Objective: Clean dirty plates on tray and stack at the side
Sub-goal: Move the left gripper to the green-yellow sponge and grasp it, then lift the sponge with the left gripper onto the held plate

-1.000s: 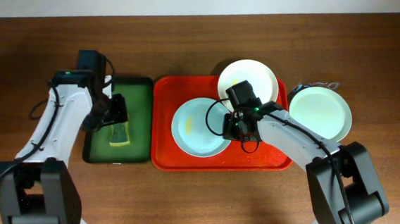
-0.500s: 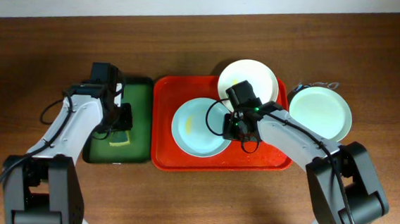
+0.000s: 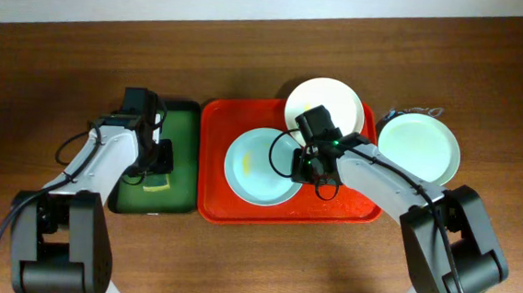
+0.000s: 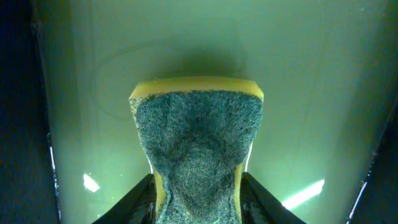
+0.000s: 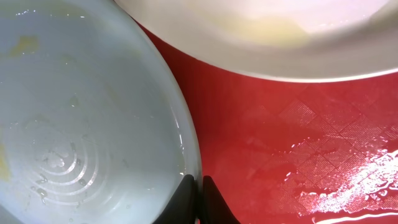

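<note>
The large red rectangular plastic tray (image 3: 213,203) lay with its long axis left-right, a pale mint round plate (image 3: 252,169) flat inside. The right gripper (image 5: 198,198) pinched that plate's rim narrowly; the left gripper (image 4: 198,202) clamped a yellow-green scouring sponge (image 4: 198,137).

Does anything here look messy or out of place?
Yes. The cream plate sticks out past the far rim of the red tray, and both it and the mint plate on the tray carry yellowish smears. The tray's floor also glistens wet.

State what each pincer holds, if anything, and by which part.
Left pincer grips the sponge by its middle. Right pincer pinches the mint plate on the red tray by its rim.
</note>
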`<state>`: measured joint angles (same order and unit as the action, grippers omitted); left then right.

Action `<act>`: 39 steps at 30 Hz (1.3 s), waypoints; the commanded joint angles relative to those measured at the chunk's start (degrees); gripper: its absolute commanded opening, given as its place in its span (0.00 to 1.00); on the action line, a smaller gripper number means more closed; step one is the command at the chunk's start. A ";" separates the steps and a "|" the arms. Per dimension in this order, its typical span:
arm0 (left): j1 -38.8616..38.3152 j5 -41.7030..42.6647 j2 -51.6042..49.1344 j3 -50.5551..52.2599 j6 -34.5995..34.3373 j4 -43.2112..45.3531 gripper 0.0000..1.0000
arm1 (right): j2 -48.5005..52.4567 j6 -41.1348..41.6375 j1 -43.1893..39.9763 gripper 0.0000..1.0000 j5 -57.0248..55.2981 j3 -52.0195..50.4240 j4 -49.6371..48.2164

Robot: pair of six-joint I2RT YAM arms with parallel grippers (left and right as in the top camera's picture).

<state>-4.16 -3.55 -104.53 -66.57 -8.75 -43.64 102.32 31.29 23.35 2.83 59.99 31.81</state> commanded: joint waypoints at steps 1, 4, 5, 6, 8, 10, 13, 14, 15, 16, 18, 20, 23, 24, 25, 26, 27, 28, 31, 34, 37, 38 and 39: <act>0.02 -0.83 -0.57 1.09 0.72 0.83 0.39 | 0.42 0.02 0.31 0.05 -0.31 -0.44 0.02; 0.02 -0.81 -0.59 1.66 0.72 1.44 0.35 | 0.42 0.00 0.31 0.05 -0.31 -0.44 0.04; 0.02 -0.81 -0.59 1.88 0.72 1.66 0.36 | 0.42 0.02 0.31 0.05 -0.31 -0.44 0.04; 0.02 -0.81 -0.59 2.10 0.72 1.86 0.36 | 0.42 0.00 0.31 0.05 -0.31 -0.42 0.02; 0.02 -0.81 -0.59 2.99 0.72 2.82 0.36 | 0.42 0.02 0.31 0.05 -0.31 -0.44 0.02; 0.02 -0.76 -0.63 4.35 0.72 4.13 0.28 | 0.42 0.00 0.31 0.05 -0.31 -0.44 0.02; 0.02 -0.59 -0.61 3.67 0.72 4.11 0.00 | 0.42 0.00 0.31 0.15 -0.31 -0.42 0.04; 0.04 -0.59 -0.46 2.82 0.72 3.32 0.00 | 0.42 0.02 0.31 0.23 -0.26 -0.44 0.11; 0.09 -0.79 -0.04 0.04 0.74 0.83 0.00 | 0.42 0.02 0.31 0.31 -0.26 -0.42 0.31; 0.09 -0.81 0.46 -2.19 0.74 -0.83 0.00 | 0.42 0.00 0.31 0.31 -0.07 -0.44 0.39; 0.09 -0.81 1.84 -6.99 1.22 -3.82 0.00 | 0.42 0.02 0.31 0.31 1.68 -0.42 0.50; 0.02 -0.79 3.52 -12.17 3.08 -6.29 0.00 | 0.42 0.00 0.31 0.31 4.07 -0.42 0.57; -0.37 -0.20 3.96 -17.44 4.42 -10.43 0.00 | 0.42 0.02 0.31 0.15 4.24 -0.44 0.94; -0.79 -0.13 3.96 -17.64 4.59 -11.02 0.00 | 0.42 0.02 0.31 0.04 4.37 -0.42 1.07; -1.05 -0.15 3.93 -17.64 4.61 -11.10 0.00 | 0.42 0.07 0.31 0.04 4.96 -0.42 1.31; -1.25 -0.15 3.93 -17.64 4.74 -10.93 0.00 | 0.42 0.50 0.31 0.04 6.73 -0.42 1.40; -1.44 -0.15 3.93 -17.64 4.83 -10.86 0.00 | 0.42 0.48 0.31 0.04 8.48 -0.42 1.38; -1.49 -0.15 3.93 -17.64 4.81 -10.91 0.00 | 0.42 0.46 0.28 0.11 8.44 -0.42 1.36; -1.84 -0.15 3.93 -17.64 4.81 -11.10 0.00 | 0.42 0.46 -0.33 0.37 4.39 -0.42 0.50; -1.86 -0.17 3.93 -17.64 5.03 -11.28 0.00 | 0.42 0.46 -0.59 0.23 3.78 -0.44 -0.39; -1.86 -0.17 3.93 -17.64 5.03 -11.34 0.00 | 0.42 0.46 -0.48 0.04 4.17 -0.48 -0.33; -1.86 -0.15 3.93 -17.64 5.03 -11.34 0.00 | 0.42 0.48 -0.48 0.04 4.28 -0.48 -0.26; -1.86 -0.15 3.93 -17.64 5.03 -11.32 0.00 | 0.42 0.50 -0.48 0.04 4.55 -0.48 0.11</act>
<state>-5.67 -3.66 -101.78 -83.48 -4.89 -54.92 102.39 31.51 23.03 7.57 59.86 31.55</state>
